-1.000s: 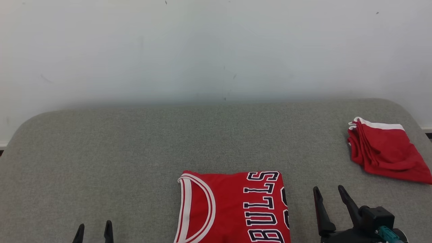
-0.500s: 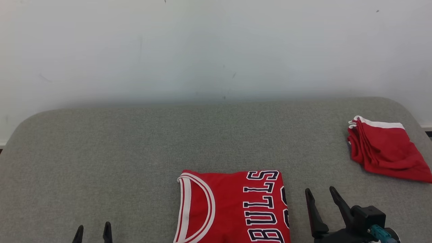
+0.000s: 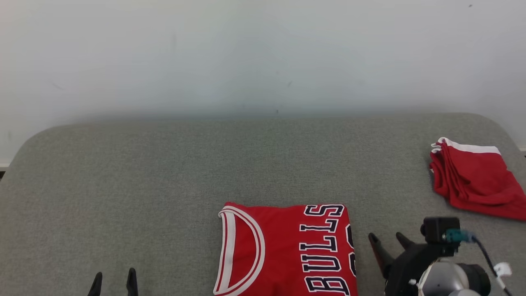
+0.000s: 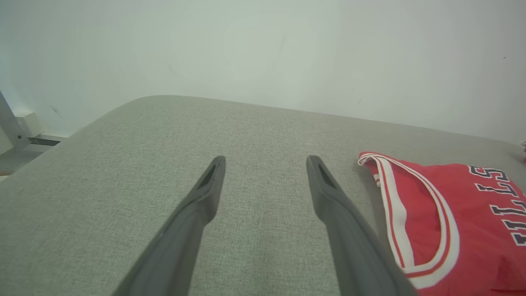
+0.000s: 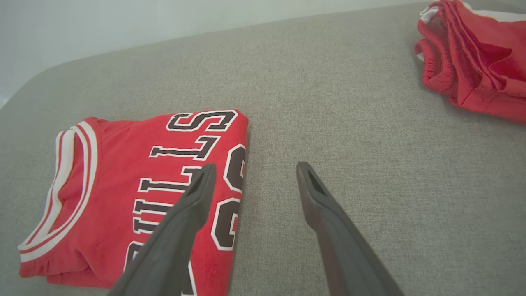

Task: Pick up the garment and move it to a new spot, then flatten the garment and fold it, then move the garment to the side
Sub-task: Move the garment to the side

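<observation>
1. Head view: the garment (image 3: 283,250), a red jersey folded into a rectangle with "BULLS" lettering, lies at the near middle of the grey tabletop (image 3: 164,185). Its lower part is cut by the frame. The right tool (image 3: 386,236) sits just beside its right edge, fingers apart and empty. The left tool (image 3: 115,273) (just its fingertips peek up) is well apart on the garment's left, also spread. A second red cloth (image 3: 472,181) lies bunched at the tabletop's right end.
2. Left wrist view: the left tool (image 4: 266,158) is spread wide over bare tabletop (image 4: 123,164). The garment (image 4: 452,222) shows its white-trimmed end near the right-hand finger.
3. Right wrist view: the right tool (image 5: 255,165) is open and holds nothing. Its left-hand finger crosses the lettered edge of the garment (image 5: 123,185), though I cannot tell whether they touch. The other finger is over bare tabletop.
</observation>
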{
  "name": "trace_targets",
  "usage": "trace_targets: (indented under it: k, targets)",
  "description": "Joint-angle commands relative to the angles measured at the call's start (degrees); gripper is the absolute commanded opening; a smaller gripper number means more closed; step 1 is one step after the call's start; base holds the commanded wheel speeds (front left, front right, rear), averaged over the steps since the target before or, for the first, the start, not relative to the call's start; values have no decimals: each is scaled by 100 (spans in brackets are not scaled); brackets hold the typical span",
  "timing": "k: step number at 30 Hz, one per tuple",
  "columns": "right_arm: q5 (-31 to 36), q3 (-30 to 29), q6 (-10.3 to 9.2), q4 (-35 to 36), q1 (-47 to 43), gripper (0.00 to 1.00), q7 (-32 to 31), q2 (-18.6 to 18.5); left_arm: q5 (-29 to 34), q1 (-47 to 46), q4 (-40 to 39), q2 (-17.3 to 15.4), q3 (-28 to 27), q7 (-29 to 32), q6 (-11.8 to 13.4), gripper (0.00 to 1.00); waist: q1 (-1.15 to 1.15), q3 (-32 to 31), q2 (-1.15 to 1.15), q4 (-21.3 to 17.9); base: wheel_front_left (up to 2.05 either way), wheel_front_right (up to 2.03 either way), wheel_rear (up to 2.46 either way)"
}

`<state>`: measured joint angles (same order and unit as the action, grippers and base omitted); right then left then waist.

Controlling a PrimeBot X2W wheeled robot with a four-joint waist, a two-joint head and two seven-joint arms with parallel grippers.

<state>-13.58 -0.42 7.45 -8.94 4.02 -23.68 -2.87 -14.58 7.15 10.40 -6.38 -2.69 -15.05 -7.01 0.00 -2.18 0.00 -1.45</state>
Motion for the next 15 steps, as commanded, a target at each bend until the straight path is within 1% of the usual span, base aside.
trace_targets:
  k: [1, 4, 5, 8, 11, 15]
  targets:
    - [72, -29, 3, 152, 105, 100, -508, 11, 13, 79, -19, 33, -9, -17, 2, 100, 0, 42, 0, 70, 0, 0, 0]
    - [243, -68, 3, 297, 213, 100, -1430, -9, 22, 18, -29, 54, 35, -17, -8, 100, 0, 111, 0, 168, 0, 0, 0]
    - [243, -68, 3, 297, 213, 100, -1430, -9, 22, 18, -29, 54, 35, -17, -8, 100, 0, 111, 0, 168, 0, 0, 0]
    - [198, -1, 3, 317, 271, 100, -2105, -3, 40, -68, -4, 66, 117, -17, -21, 100, 0, 165, 0, 312, 0, 0, 0]
    - [274, -78, 3, 371, 316, 100, -2429, -4, 29, -145, 0, 65, 157, -17, -29, 100, 0, 264, 0, 464, 0, 0, 0]
    - [476, -280, 3, 289, 365, 100, -2594, -3, 17, -182, -46, 46, 174, -17, -38, 100, 0, 419, 0, 632, 0, 0, 0]
